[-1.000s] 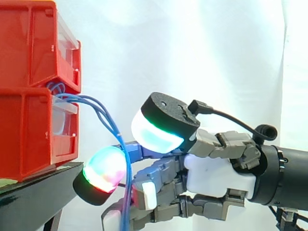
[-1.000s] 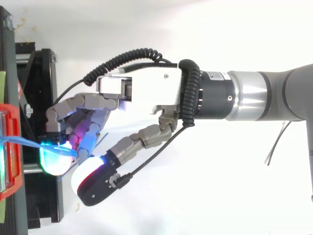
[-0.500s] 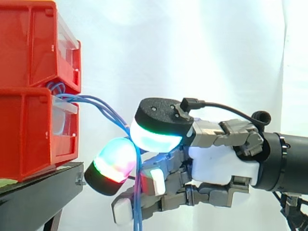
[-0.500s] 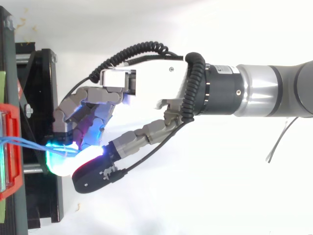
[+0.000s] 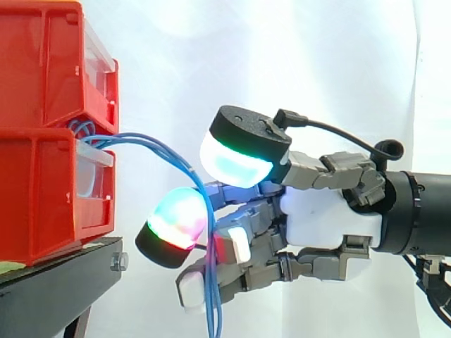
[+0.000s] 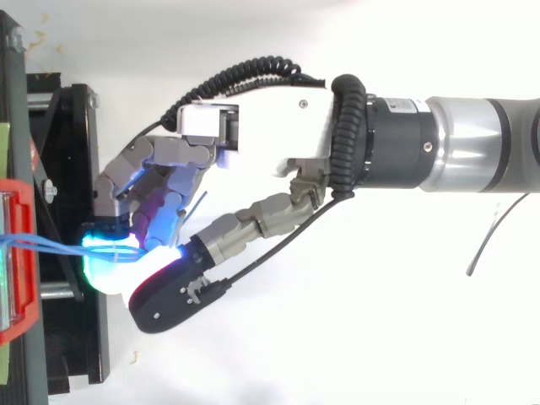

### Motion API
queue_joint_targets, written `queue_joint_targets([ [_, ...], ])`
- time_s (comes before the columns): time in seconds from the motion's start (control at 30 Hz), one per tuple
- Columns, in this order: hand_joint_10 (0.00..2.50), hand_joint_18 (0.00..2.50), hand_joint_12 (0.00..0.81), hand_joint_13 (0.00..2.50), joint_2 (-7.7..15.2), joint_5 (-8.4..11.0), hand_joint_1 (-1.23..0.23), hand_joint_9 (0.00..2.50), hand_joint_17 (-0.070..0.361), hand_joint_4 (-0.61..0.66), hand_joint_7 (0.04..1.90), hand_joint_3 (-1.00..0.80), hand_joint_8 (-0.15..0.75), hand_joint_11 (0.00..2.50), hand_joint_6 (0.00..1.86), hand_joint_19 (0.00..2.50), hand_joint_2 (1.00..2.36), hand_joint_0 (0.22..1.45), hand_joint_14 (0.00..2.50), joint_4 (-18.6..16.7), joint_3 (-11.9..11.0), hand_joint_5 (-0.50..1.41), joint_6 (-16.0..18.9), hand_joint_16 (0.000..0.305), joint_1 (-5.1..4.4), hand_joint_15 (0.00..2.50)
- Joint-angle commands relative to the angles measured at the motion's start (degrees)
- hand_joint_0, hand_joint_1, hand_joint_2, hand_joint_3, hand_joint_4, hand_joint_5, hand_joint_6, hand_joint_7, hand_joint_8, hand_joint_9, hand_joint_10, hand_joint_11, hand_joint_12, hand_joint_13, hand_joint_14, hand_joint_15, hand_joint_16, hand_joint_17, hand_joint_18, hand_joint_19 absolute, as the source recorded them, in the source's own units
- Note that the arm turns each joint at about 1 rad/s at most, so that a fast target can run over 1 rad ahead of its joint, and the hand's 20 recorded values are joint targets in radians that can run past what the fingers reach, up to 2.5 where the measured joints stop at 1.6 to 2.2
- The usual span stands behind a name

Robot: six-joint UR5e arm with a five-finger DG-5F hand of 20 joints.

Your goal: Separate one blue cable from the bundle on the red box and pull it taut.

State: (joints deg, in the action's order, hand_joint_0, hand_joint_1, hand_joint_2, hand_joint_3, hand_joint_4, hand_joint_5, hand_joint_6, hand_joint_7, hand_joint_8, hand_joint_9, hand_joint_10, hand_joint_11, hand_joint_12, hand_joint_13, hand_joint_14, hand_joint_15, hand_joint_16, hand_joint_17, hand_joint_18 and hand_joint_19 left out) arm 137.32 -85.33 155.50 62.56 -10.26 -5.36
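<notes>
Several thin blue cables (image 5: pixel 165 151) leave the front of the lower red box (image 5: pixel 42 197), arch to the right and drop down past the frame's bottom edge. My hand (image 5: pixel 324 218) reaches in from the right with its fingers curled. The cables run down between a finger pad (image 5: pixel 176 224) glowing red and green and the other curled fingers. The thumb pad (image 5: pixel 236 162), glowing white and cyan, sits just above them. In the top view the cables (image 6: pixel 51 245) stretch from the box (image 6: pixel 21 253) to a cyan pad (image 6: pixel 110 261) of the hand (image 6: pixel 261 139).
A second red bin (image 5: pixel 42 63) is stacked on the lower one. Both rest on a black stand (image 5: pixel 56 282), whose edge lies just left of the fingers. A white curtain hangs behind.
The hand has moved right, away from the box, and slightly up. The cables now reach farther out from the box, and the thumb has lifted a little.
</notes>
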Motion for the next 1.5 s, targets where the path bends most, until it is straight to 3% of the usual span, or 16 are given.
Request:
queue_joint_targets([
  [0.0,0.02,0.54,0.33,0.79,-0.21,-0.01,-0.65,1.15,0.099,0.17,0.86,-0.34,0.22,0.67,0.89,0.56,1.01,0.6,0.02,1.12,-0.51,-0.08,0.24,0.044,0.17,0.45],
  [0.1,0.02,0.56,0.332,0.81,-0.48,-0.01,-0.7,1.15,0.098,0.17,0.86,-0.29,0.222,0.68,0.9,0.55,1.02,0.61,0.02,2.88,-1.3,-0.08,0.24,0.044,0.35,0.46],
  [0.13,0.02,0.56,0.333,0.81,-0.83,-0.01,-0.72,1.15,0.098,0.17,0.87,-0.27,0.218,0.68,0.9,0.55,1.02,0.61,0.02,4.9,-1.83,-0.08,0.24,0.044,0.53,0.46],
  [0.43,0.02,0.59,0.335,0.81,-1.71,-0.01,-0.84,1.11,0.101,0.07,0.8,-0.26,0.219,0.7,0.93,0.56,1.02,0.64,0.02,8.59,-3.15,-0.09,0.24,0.045,0.7,0.46],
  [0.53,0.02,0.57,0.334,0.79,-1.71,-0.1,-0.8,1.11,0.101,0.12,0.78,-0.32,0.214,0.68,0.92,0.57,1.01,0.62,0.02,10.43,-3.59,-0.09,0.33,0.045,0.88,0.47],
  [0.67,0.02,0.51,0.346,0.76,-1.88,-0.01,-0.6,1.13,0.103,0.12,0.86,-0.45,0.222,0.66,0.89,0.59,1.0,0.56,0.02,10.61,-3.85,-0.08,0.24,0.046,1.05,0.46],
  [0.83,0.02,0.52,0.344,0.78,-2.41,-0.01,-0.59,1.15,0.102,0.13,0.89,-0.47,0.221,0.65,0.9,0.6,1.0,0.56,0.02,10.61,-3.94,-0.07,0.24,0.046,1.05,0.46],
  [1.37,0.02,0.72,0.336,0.93,-3.46,-0.01,-0.88,1.2,0.097,0.13,0.88,-0.21,0.215,0.69,0.93,0.59,1.02,0.67,0.02,11.93,-3.94,-0.05,0.24,0.043,1.05,0.56],
  [1.47,0.02,0.69,0.34,0.88,-3.64,-0.01,-0.93,1.13,0.1,0.05,0.91,-0.22,0.215,0.68,0.94,0.58,1.02,0.7,0.02,12.54,-3.94,-0.07,0.24,0.044,1.05,0.53],
])
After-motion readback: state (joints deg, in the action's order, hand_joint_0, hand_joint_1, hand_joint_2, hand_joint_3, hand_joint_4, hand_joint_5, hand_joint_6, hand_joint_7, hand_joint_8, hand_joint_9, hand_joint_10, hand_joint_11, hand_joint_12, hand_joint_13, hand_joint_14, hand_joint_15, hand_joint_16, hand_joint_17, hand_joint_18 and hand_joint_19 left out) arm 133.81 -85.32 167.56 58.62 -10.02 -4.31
